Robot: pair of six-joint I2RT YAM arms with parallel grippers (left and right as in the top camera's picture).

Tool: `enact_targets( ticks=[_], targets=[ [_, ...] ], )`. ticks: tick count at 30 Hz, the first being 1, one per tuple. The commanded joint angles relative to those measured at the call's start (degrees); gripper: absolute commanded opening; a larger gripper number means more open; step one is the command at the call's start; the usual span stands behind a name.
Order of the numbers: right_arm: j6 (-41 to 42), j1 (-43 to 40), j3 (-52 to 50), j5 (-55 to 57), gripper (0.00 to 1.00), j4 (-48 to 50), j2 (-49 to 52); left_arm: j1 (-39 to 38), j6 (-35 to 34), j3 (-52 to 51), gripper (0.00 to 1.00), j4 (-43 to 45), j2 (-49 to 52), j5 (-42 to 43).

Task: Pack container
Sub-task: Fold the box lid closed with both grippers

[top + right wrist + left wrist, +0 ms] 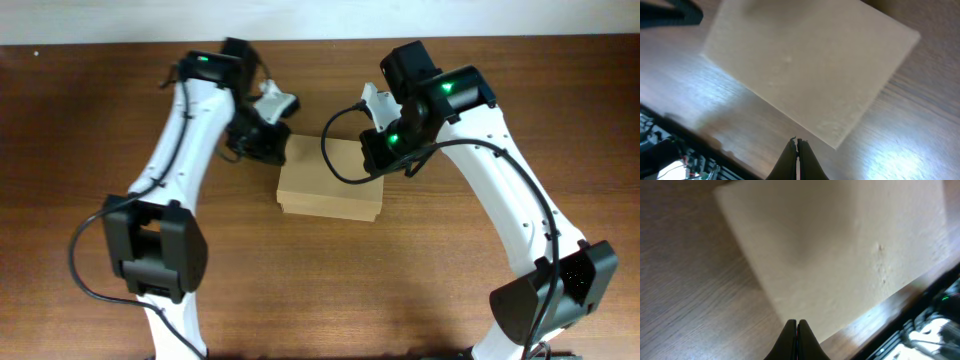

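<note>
The container (330, 180) is a plain tan cardboard box lying flat on the wooden table with its lid down. It fills much of the left wrist view (840, 245) and the right wrist view (810, 65). My left gripper (268, 146) hovers at the box's back left corner; in its own view its fingers (797, 325) are shut and empty at the box's edge. My right gripper (378, 150) hovers over the box's back right corner; its fingers (797, 145) are shut and empty, just off the box's edge.
The wooden table (100, 120) ends at a pale wall strip along the back. Both arm bases stand at the front edge (160, 260) (550, 290). A black cable (340, 165) loops from the right arm over the box.
</note>
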Motion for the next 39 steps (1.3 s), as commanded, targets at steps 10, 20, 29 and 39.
enact_targets(
  ticks=[10, 20, 29, 39],
  targets=[
    [1.55, 0.26, -2.14, 5.03, 0.04, -1.09, 1.53, -6.62, -4.79, -3.45, 0.02, 1.18, -1.66, -10.84],
    [1.14, 0.26, -17.09, 4.57, 0.04, 8.79, 1.66, -6.64, -5.01, -12.48, 0.02, 5.75, -1.66, -10.62],
    [-5.44, -0.17, -19.34, 4.59, 0.04, 12.63, 1.31, -6.47, -5.14, -13.25, 0.02, 6.21, -1.88, -12.11],
    [-5.29, -4.33, 7.1, 9.81, 0.04, -1.92, 0.61, -4.26, -5.25, 5.99, 0.02, -3.76, -8.28, -23.61]
  ],
)
